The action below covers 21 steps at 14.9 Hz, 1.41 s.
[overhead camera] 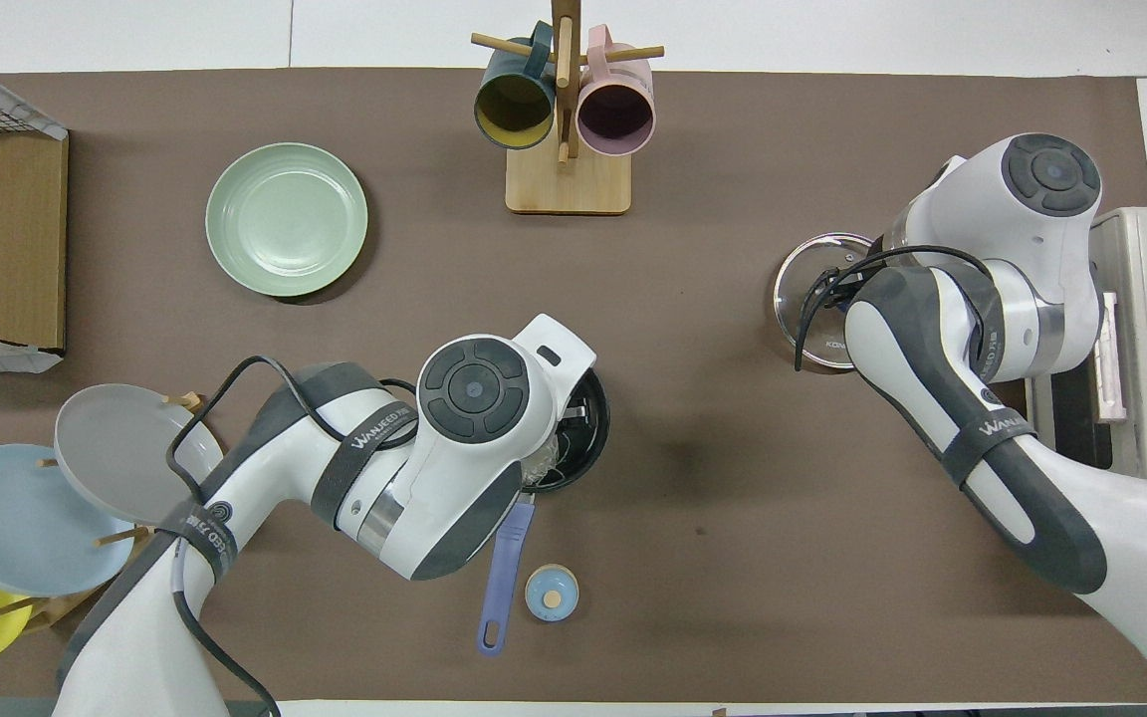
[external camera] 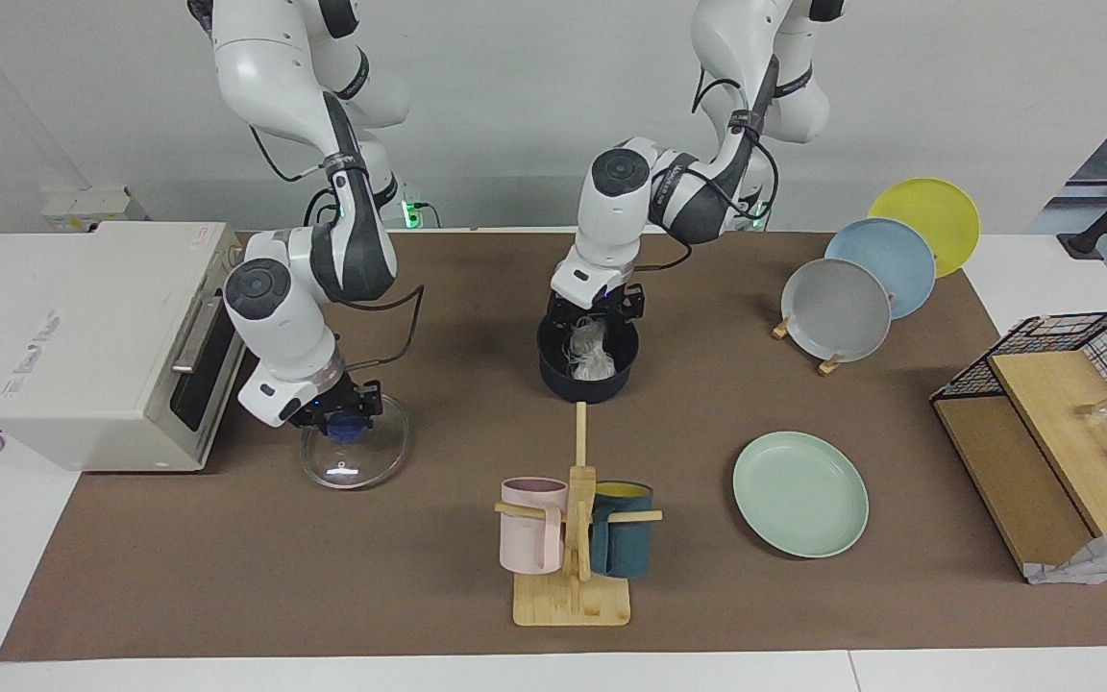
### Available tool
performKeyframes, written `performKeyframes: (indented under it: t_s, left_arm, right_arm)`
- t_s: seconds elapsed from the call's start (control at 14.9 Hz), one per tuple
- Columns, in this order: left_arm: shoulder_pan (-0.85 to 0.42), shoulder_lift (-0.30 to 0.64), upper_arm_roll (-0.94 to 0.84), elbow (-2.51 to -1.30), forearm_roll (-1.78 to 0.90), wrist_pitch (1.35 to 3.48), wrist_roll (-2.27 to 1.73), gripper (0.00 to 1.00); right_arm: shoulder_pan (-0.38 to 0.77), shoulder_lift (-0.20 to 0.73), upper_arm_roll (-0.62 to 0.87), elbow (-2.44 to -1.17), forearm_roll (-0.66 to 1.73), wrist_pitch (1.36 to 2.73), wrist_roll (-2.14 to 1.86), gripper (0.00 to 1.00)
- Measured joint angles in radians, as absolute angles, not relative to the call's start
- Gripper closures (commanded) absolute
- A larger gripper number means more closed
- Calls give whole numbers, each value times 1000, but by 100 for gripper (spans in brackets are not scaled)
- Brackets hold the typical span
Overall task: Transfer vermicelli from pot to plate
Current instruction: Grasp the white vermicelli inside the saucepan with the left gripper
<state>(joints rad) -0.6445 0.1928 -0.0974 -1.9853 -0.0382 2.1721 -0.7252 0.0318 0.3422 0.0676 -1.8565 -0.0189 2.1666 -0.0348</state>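
Note:
The dark navy pot [external camera: 584, 383] stands mid-table with its blue handle [overhead camera: 505, 558] pointing toward the robots. The white vermicelli [external camera: 593, 358] lies inside it. My left gripper [external camera: 595, 322] is lowered into the pot's mouth, right over the vermicelli. In the overhead view the left wrist hides most of the pot [overhead camera: 591, 430] and the noodles. The mint-green plate [external camera: 800, 493] lies bare, farther from the robots, toward the left arm's end; it also shows in the overhead view [overhead camera: 287, 219]. My right gripper [external camera: 347, 423] is shut on the blue knob of the glass lid [external camera: 371, 459], which rests on the table.
A white oven [external camera: 121, 336] stands at the right arm's end, close to the lid [overhead camera: 812, 289]. A wooden mug rack [external camera: 573, 538] with two mugs is farther out. A rack of grey, light blue and yellow plates [external camera: 842, 308], a wire basket [external camera: 1072, 384] and a small blue disc [overhead camera: 552, 594] also stand about.

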Motion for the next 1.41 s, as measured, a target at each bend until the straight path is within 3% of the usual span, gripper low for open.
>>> performKeyframes:
  t_s: [0.2, 0.34, 0.4, 0.47, 0.6, 0.67, 1.01, 1.41]
  left_arm:
    - [-663, 224, -96, -1990, -38, 2202, -731, 0]
    - [-664, 247, -96, -1990, -38, 2214, -731, 0]
    - [-664, 255, -95, -1991, -38, 2218, -730, 5]
    - [-664, 262, -95, -1991, -38, 2222, -730, 24]
    - [-664, 267, -95, -1991, -37, 2224, -725, 83]
    - [-664, 267, -94, -1991, -37, 2224, -721, 100]
    - [-664, 267, -91, -1988, -36, 2225, -704, 100]
    - [-657, 229, -73, -1916, -36, 2107, -683, 100]
  right_arm:
    - [31, 343, 69, -1872, -19, 2177, -35, 0]
    - [31, 341, 69, -1870, -19, 2179, -35, 0]
    - [31, 338, 69, -1866, -19, 2179, -35, 0]
    - [31, 333, 69, -1858, -19, 2174, -35, 0]
    - [31, 308, 68, -1825, -19, 2118, -35, 0]
    - [30, 292, 67, -1797, -19, 2069, -35, 0]
    - [21, 228, 67, -1630, -19, 1809, -35, 0]
    - [17, 212, 36, -1564, -19, 1726, -35, 0]
